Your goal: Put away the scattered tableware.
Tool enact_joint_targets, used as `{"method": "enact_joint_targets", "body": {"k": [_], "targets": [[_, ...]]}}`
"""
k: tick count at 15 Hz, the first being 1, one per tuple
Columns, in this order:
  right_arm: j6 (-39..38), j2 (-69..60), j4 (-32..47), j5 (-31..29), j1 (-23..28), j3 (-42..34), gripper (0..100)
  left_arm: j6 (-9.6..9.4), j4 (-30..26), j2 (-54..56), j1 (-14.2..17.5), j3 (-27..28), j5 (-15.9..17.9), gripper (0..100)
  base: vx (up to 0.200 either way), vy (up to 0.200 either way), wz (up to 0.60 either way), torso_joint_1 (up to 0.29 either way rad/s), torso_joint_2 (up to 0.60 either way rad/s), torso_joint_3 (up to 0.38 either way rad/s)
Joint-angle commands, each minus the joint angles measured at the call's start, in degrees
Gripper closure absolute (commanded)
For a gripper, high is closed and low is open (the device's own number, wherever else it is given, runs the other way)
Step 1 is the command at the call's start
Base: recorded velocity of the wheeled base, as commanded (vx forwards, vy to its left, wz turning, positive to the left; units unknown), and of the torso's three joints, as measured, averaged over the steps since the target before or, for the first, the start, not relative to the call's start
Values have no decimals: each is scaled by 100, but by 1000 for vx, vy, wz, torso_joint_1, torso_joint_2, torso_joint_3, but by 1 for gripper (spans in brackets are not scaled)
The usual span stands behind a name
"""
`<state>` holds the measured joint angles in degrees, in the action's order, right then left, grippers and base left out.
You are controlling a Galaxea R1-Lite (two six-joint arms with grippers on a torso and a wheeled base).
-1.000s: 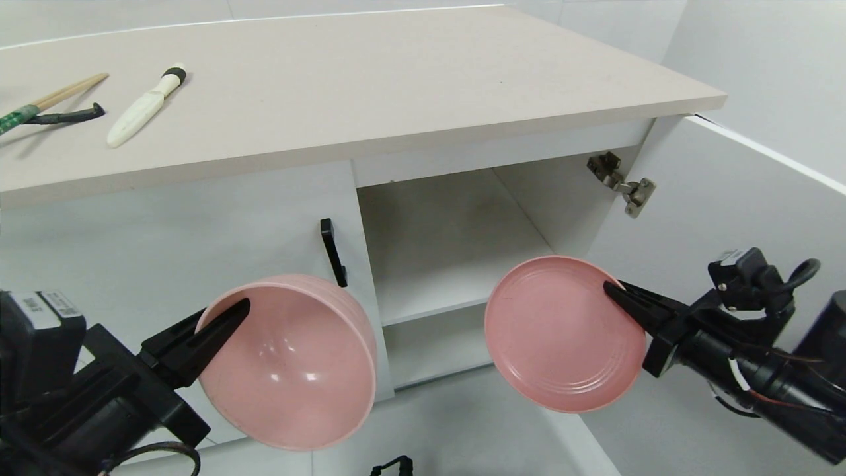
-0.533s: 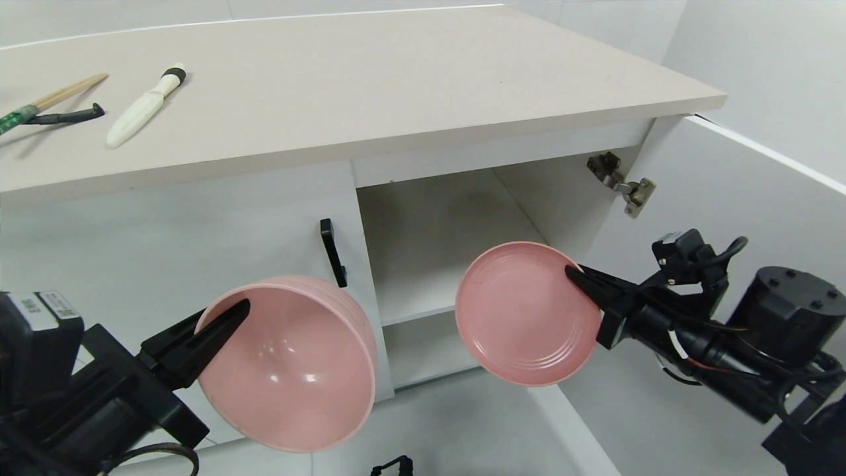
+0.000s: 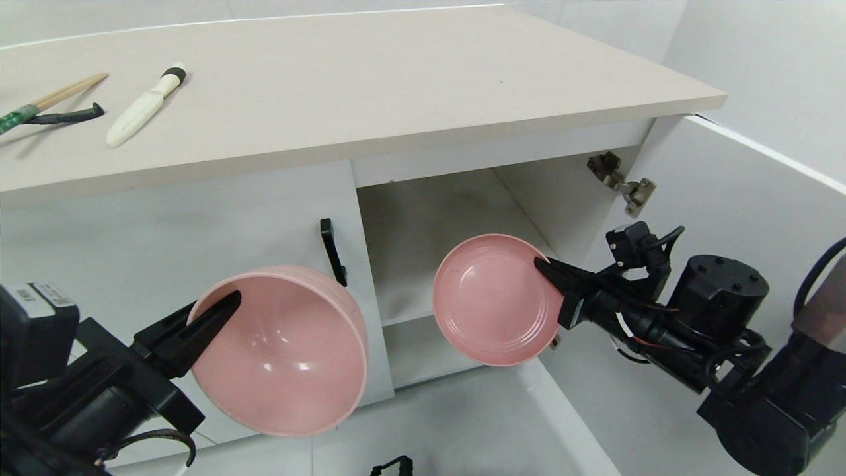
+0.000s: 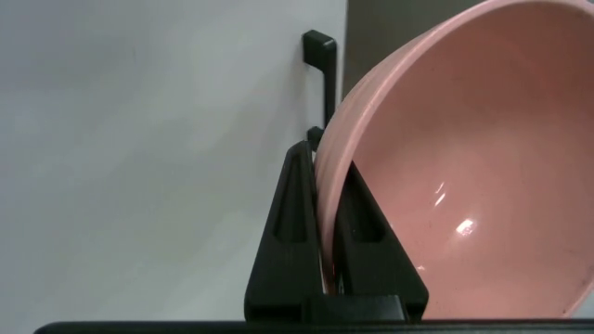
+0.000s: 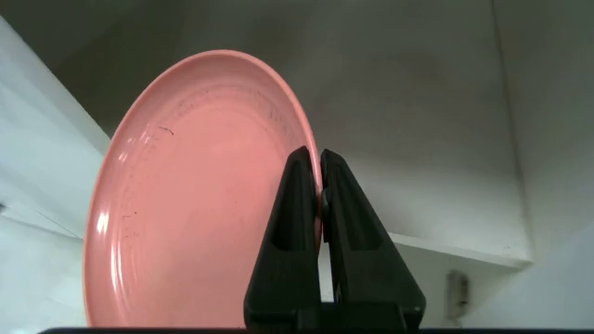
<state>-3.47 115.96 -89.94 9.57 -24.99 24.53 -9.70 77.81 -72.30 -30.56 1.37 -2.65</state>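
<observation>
Fingers [image 4: 295, 237] of the left gripper [image 4: 323, 165] are clamped on the rim of the pink bowl [image 4: 464, 167], one inside the wall and one outside. In the head view we see the left gripper [image 3: 228, 305] pinching the bowl [image 3: 284, 357] at its upper left edge. The bowl hangs tipped on its side, its hollow facing us. It sits in front of the closed left door [image 3: 165, 225] of the cabinet, low down. Its rim overlaps the foot of the black door handle [image 3: 332, 251]; we cannot tell whether they touch.

Fingers [image 5: 357, 241] of the right gripper [image 5: 316, 160] are pressed together on the edge of the pink plate [image 5: 195, 204]. The plate [image 3: 492, 301] stands on edge in the right gripper [image 3: 540, 266], its ringed face turned toward us. It hangs before the open compartment [image 3: 443, 218], across the front lip of the shelf [image 3: 410, 311]. Bowl and plate are apart.

The right door [image 3: 727, 198] stands swung open on a metal hinge [image 3: 624, 185].

On the beige countertop [image 3: 396, 73], far to the left, lie a white utensil with a black band [image 3: 145, 106], a wooden stick [image 3: 69, 90] and a thin black piece [image 3: 66, 118].
</observation>
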Motion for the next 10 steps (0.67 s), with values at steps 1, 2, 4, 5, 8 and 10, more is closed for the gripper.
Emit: {"method": "enact_joint_targets", "body": {"k": [1, 2, 4, 5, 8, 10], "targets": [[-259, 252, -6, -8, -6, 202, 100, 12, -3, -12, 94, 39, 1, 100, 0, 0, 0, 0, 0, 0], [-321, 331, -6, -8, -6, 281, 100, 21, -3, -12, 94, 39, 1, 100, 0, 0, 0, 0, 0, 0], [-338, 586, -6, -140, 3, 536, 100, 12, -3, -21, 85, 30, 1, 100, 0, 0, 0, 0, 0, 0], [-338, 639, -6, -201, -6, 597, 100, 12, -3, -12, 85, 22, 1, 100, 0, 0, 0, 0, 0, 0], [-338, 674, -6, -236, 12, 685, 100, 4, -73, -21, 200, -13, 1, 100, 133, 0, 0, 2, 5, 0], [-338, 674, -6, -245, 21, 676, 100, 21, -38, -38, 279, -13, 10, 100, 100, 0, 0, -4, 1, 4]]}}
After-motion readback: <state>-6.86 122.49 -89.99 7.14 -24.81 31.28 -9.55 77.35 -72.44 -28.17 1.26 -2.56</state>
